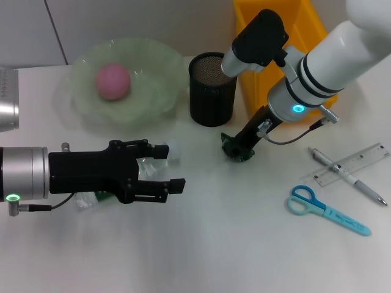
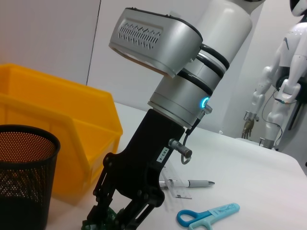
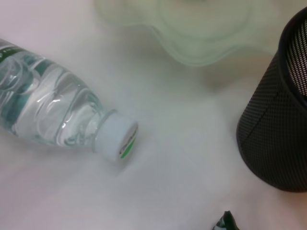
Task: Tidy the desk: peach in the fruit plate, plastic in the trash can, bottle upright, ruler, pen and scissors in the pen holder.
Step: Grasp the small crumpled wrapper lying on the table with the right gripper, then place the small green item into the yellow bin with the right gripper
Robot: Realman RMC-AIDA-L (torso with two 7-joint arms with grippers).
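A clear water bottle [image 1: 146,168] lies on its side on the white table, and it also shows in the right wrist view [image 3: 53,115]. My left gripper [image 1: 170,166] is open, with its fingers in the air above the bottle. My right gripper [image 1: 236,149] points down and is closing on a crumpled green plastic piece [image 2: 100,221] resting on the table beside the black mesh pen holder [image 1: 212,89]. The pink peach [image 1: 113,81] sits in the pale green fruit plate [image 1: 156,91]. The ruler [image 1: 360,157], pen [image 1: 357,183] and blue scissors [image 1: 327,209] lie at the right.
A yellow bin [image 1: 308,27] stands behind the pen holder at the back right, under my right arm. A metal cylinder [image 1: 7,101] stands at the left edge. A white humanoid robot [image 2: 283,62] stands far off beyond the table.
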